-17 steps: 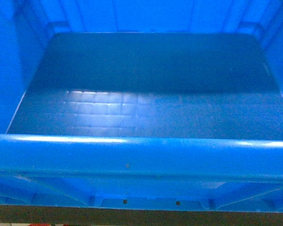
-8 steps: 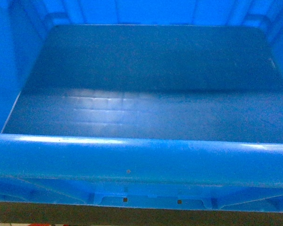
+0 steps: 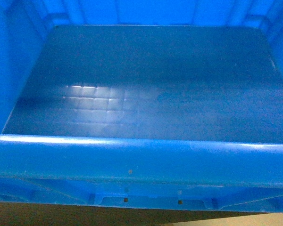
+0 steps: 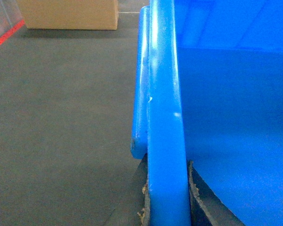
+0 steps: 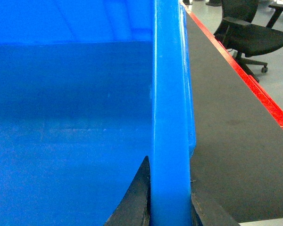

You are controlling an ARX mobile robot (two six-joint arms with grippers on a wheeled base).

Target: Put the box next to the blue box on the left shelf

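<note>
box: blue crate (image 3: 146, 84) fills nearly the whole head view, open top facing me, near rim across the lower frame, floor with faint grid and a glare patch left of centre.
my left gripper (image 4: 166, 197): pinching the crate's left rim, dark fingers (image 4: 200, 202) on both sides of the wall at bottom centre of the left wrist frame; pad edges look frayed.
my right gripper (image 5: 170, 202): clamped on the right rim the same way, one dark finger (image 5: 134, 200) inside the crate, the other outside, bottom centre of the right wrist frame.
box position: held between my two grippers above a dark grey table top (image 4: 61, 122); what it sits on, if anything, I cannot tell.
left wrist background: cardboard box (image 4: 70, 14) at upper left, red line (image 4: 4, 35) at the far upper left edge.
right wrist background: red strip (image 5: 254, 84) running diagonally on the right, black office chair (image 5: 250, 33) at upper right.
</note>
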